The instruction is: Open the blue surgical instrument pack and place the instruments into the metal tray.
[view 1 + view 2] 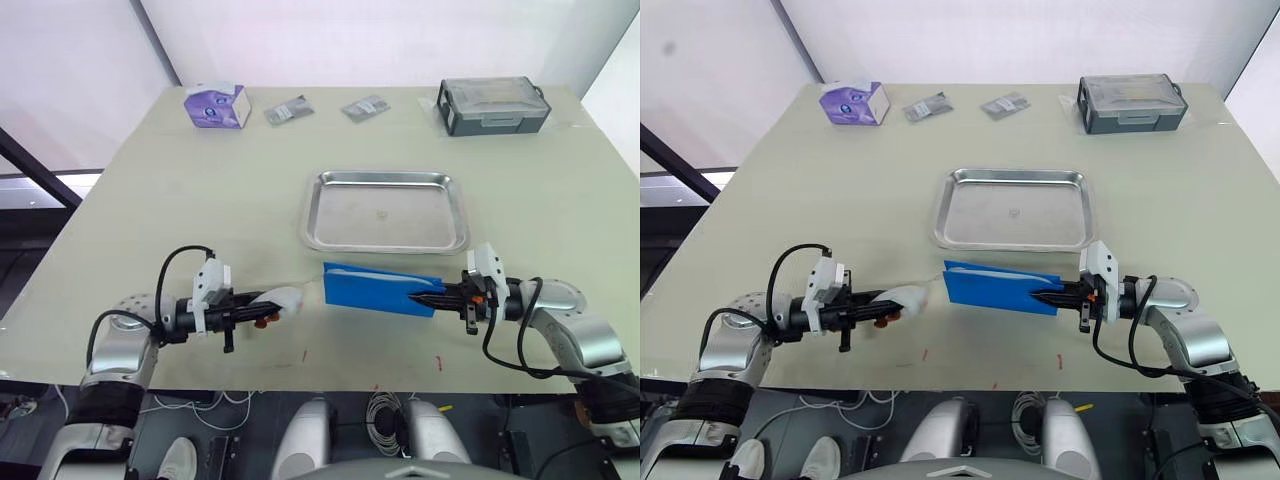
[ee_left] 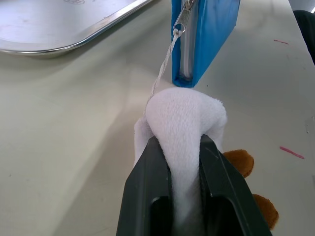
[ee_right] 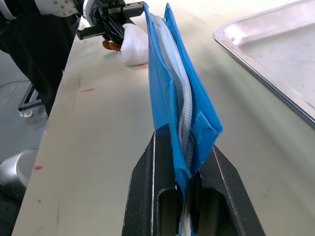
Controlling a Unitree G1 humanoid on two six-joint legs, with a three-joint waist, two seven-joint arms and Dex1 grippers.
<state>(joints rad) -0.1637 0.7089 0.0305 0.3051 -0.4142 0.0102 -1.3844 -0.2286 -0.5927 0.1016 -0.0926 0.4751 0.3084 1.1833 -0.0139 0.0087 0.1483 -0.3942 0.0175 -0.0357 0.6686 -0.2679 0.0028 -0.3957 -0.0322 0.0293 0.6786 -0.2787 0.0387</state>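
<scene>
The blue pack [image 1: 380, 288] stands on its long edge on the desk [image 1: 200, 200], just in front of the near rim of the metal tray [image 1: 386, 210] and roughly parallel to it. It is held up off its flat side, thin edge upward. The right tool [image 1: 428, 296] is clamped on the pack's right end; in the right wrist view its two black fingers [image 3: 152, 196] pinch the blue wrap between them, and a whitish zip line runs along the top edge of the pack away from the grip.

The left tool [image 1: 262, 309] is closed on a white fluffy tag [image 1: 280, 299], with a bit of orange-brown fabric [image 2: 240, 162] showing beside the fingers. A thin white cord [image 2: 165, 66] runs from the fluffy tag up to a small metal zip pull [image 2: 182, 19] at the pack's left end. The tag sits just left of the pack, near it but apart, joined only by the cord.

The tray lies flat in the middle of the desk, shiny and bare inside. Along the far edge of the desk are a purple tissue box [image 1: 217, 106] at the left, two small grey sachets [image 1: 289, 110] [image 1: 365, 107] towards the middle, and a grey lidded box [image 1: 493, 105] at the right. A few small red marks [image 1: 438, 362] dot the desk's near edge
</scene>
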